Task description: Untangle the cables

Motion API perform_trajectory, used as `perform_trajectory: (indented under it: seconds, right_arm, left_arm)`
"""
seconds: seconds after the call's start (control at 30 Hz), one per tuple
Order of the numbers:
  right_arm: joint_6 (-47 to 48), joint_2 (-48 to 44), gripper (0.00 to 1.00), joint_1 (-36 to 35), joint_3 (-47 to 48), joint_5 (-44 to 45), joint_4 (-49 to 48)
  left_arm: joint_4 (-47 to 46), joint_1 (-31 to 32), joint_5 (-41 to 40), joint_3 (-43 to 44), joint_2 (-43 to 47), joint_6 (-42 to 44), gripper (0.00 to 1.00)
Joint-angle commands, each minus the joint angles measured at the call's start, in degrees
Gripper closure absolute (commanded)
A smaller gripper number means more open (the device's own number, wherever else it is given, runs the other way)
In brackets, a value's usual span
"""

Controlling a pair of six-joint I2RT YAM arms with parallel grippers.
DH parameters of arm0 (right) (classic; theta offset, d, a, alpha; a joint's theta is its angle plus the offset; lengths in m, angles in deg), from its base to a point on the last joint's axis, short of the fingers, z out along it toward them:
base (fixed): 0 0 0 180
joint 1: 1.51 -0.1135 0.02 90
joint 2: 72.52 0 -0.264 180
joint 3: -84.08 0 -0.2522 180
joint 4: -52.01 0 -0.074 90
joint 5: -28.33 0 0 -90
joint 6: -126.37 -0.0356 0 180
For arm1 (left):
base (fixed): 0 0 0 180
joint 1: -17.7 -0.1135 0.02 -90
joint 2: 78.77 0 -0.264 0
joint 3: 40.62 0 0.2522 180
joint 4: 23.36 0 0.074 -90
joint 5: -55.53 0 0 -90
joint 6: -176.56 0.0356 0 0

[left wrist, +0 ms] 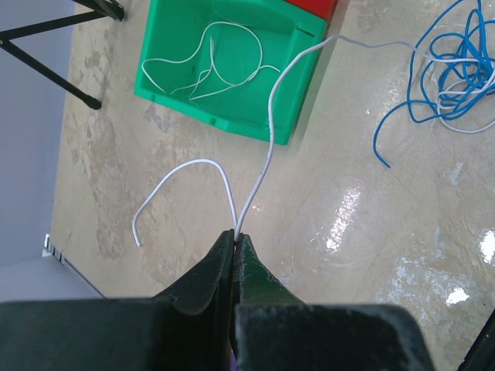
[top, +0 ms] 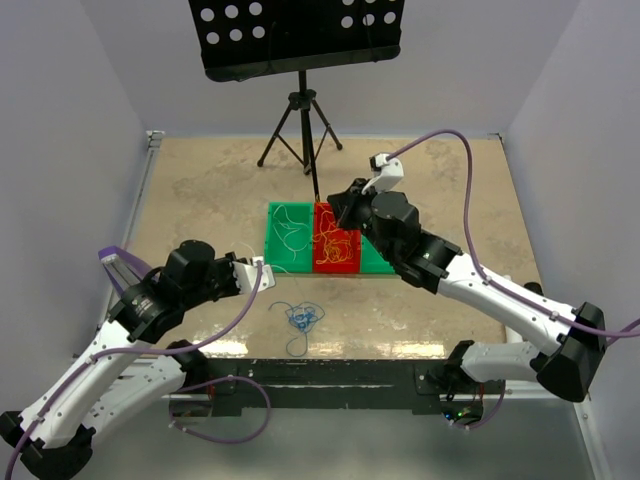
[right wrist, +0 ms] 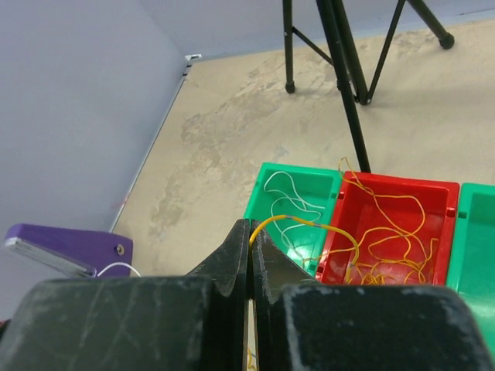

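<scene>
My left gripper is shut on a white cable that runs from the jaws toward the blue clump; its short free end curls off to the left. It shows in the top view left of the blue clump on the table. My right gripper is shut on a yellow cable that arcs down into the red bin; in the top view it hovers over the red bin. More white cables lie in the left green bin.
A black tripod stand with a perforated tray stands behind the bins. A second green bin sits right of the red one, partly under the right arm. White walls close in the left, right and back sides.
</scene>
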Motion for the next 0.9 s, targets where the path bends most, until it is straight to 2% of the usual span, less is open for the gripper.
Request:
perform_trajectory:
  seconds: [0.0, 0.17, 0.37, 0.77, 0.87]
  right_arm:
    - [-3.08, 0.53, 1.0, 2.07, -0.34, 2.68, -0.12]
    - [-4.06, 4.57, 1.0, 5.41, -0.87, 3.12, 1.99]
    - [0.07, 10.02, 1.0, 6.12, -0.7, 6.37, 0.58]
    - [7.63, 23.73, 1.0, 7.17, 7.12, 16.56, 0.32]
    - [8.78, 25.76, 1.0, 7.78, 8.7, 15.61, -1.35]
  left_arm:
    - [-0.89, -0.21, -0.55, -0.07, 0.32, 0.39, 1.0]
    - [-1.06, -0.21, -0.64, -0.25, 0.32, 0.3, 1.0]
    - [-0.89, -0.21, -0.38, -0.68, 0.05, 0.56, 1.0]
    - [-1.33, -0.21, -0.2, -1.21, -0.91, 0.47, 1.0]
    - [-1.5, -0.21, -0.29, -1.39, -0.91, 0.65, 1.0]
